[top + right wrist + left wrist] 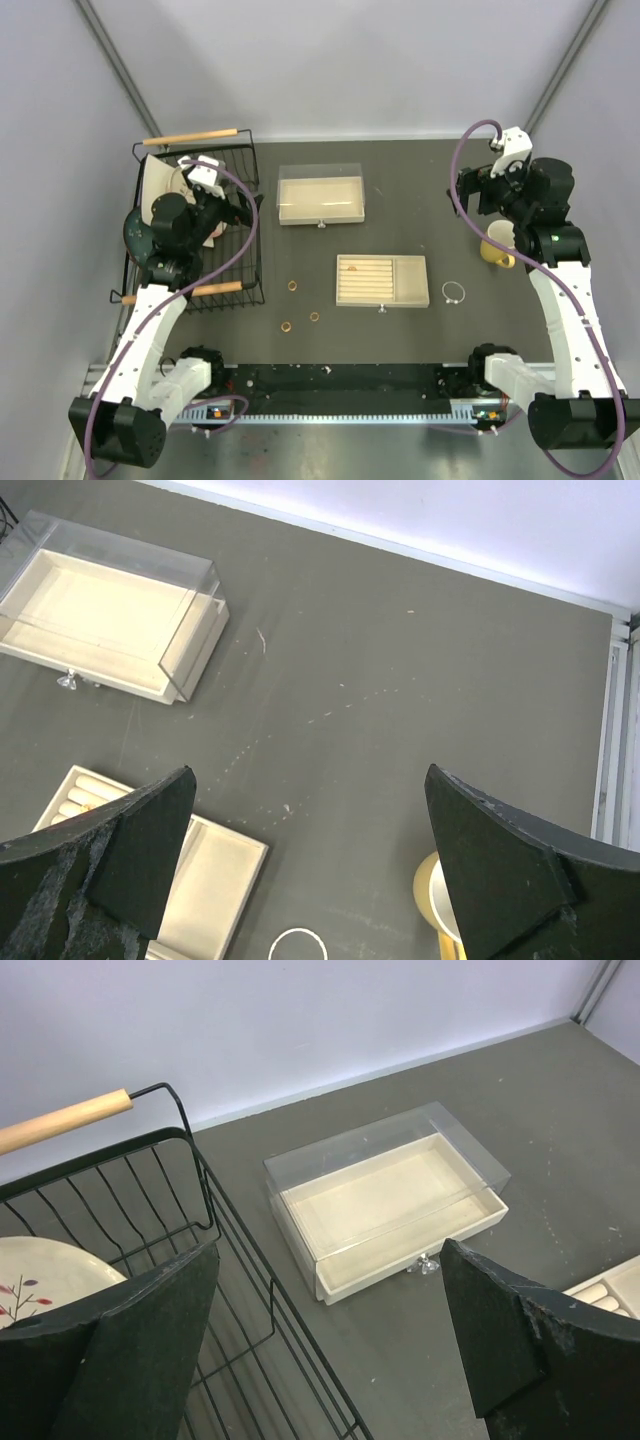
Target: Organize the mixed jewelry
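The left gripper (pixel 330 1255) is held wide open and empty above the black wire basket (pixel 205 1185). Three tiny gold rings (pixel 293 286) are scattered on the dark tabletop (pixel 400 200), left of the beige slotted tray (pixel 410 281). They are likely light, hard and slippery, so each is best pinched across its rim. The thin silver wire bracelet (pixel 454 292), just right of the tray, could bend and is best pinched softly. The right gripper (pixel 309 772) is also held open and empty.

Count on the desk: gold-copper rings (pixel 292 285), three loose, toward the near-left. One more orange speck (pixel 352 267) lies in the slotted tray (pixel 400 285); too small to confirm as a ring. Then: silver wire bracelet (pixel 454 292), one; slotted tray, one; clear-lidded box (pixel 321 195), one; yellow cup (pixel 495 250), one; wire basket (pixel 230 270), one, with two wooden handles (pixel 195 135).
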